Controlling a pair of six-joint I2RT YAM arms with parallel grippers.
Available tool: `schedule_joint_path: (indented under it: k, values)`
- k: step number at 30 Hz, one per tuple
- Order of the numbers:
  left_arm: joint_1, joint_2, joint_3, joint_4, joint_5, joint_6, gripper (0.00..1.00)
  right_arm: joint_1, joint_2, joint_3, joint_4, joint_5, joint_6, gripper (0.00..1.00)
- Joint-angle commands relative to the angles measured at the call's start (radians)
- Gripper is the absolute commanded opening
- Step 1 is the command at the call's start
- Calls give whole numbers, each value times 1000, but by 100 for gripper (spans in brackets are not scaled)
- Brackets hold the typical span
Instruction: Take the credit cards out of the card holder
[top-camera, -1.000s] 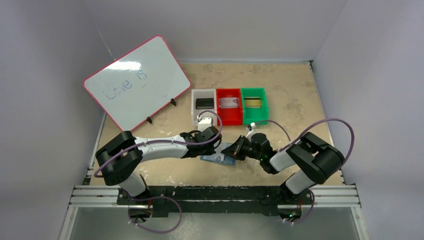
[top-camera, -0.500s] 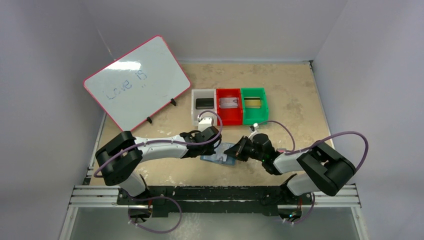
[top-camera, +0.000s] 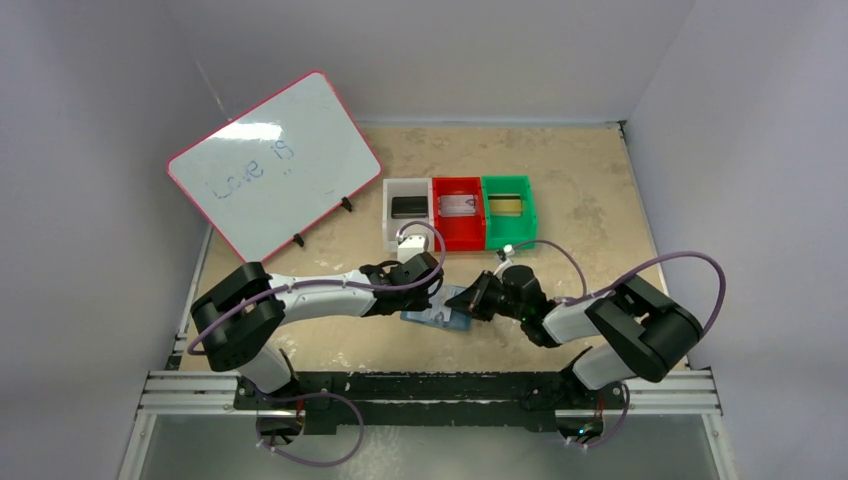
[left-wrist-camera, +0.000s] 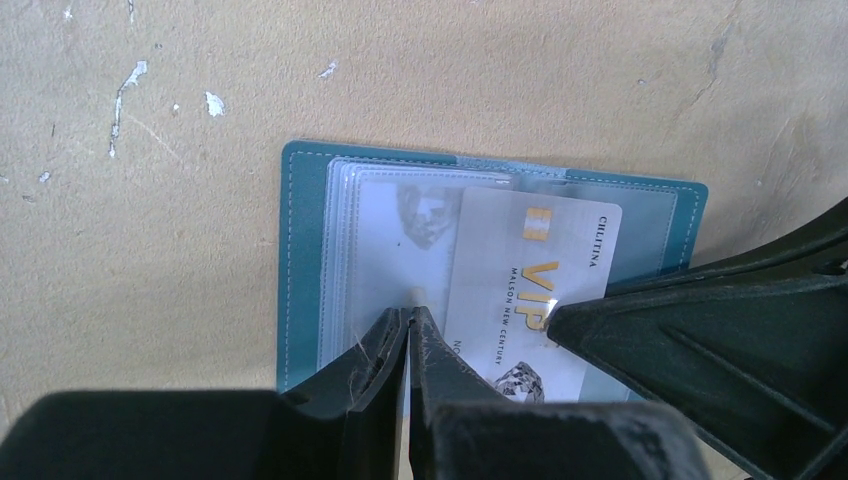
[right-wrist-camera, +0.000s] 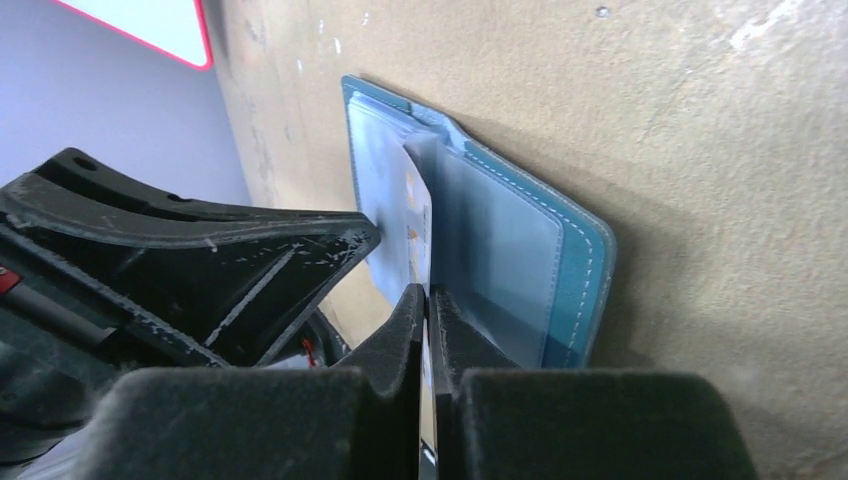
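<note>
1. Open on the table (top-camera: 580, 180) between the arms, card holder (left-wrist-camera: 300, 250) is pinned by left gripper (left-wrist-camera: 408, 325), jaws together.
2. The right gripper (right-wrist-camera: 427, 300) clamps silvery card (left-wrist-camera: 520, 270) (thin edge grip): may slip, or drag holder.

The top view looks down from high behind the near edge and takes in the whole worktop (top-camera: 580, 190). The left wrist view sits very close, facing almost straight down past its own fingers (left-wrist-camera: 375, 390) onto the open holder (left-wrist-camera: 300, 260). The right wrist view, as close, skims low along the worktop. All three share the holder, and both wrist views share its card (left-wrist-camera: 520, 280).
</note>
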Motion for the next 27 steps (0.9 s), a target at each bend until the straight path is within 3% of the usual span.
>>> schedule_joint_path:
  k: [1,12,15,18,22,27]
  values:
    - [-7,-7,20,-29,-8,16,5,-2,-38,-5,12,3,-2,0]
    - [-6,-22,56,-22,-78,-13,10,-1,-279,35,-312,102,-61,0]
    - [-5,-44,65,-2,-64,-25,19,-2,-332,61,-384,110,-101,0]
    - [-3,-84,86,1,-79,-26,35,-2,-377,65,-409,112,-119,0]
    - [21,-144,89,23,-76,-20,46,-2,-418,63,-395,97,-153,0]
    - [151,-245,-19,116,80,-23,49,-2,-435,96,-410,90,-214,0]
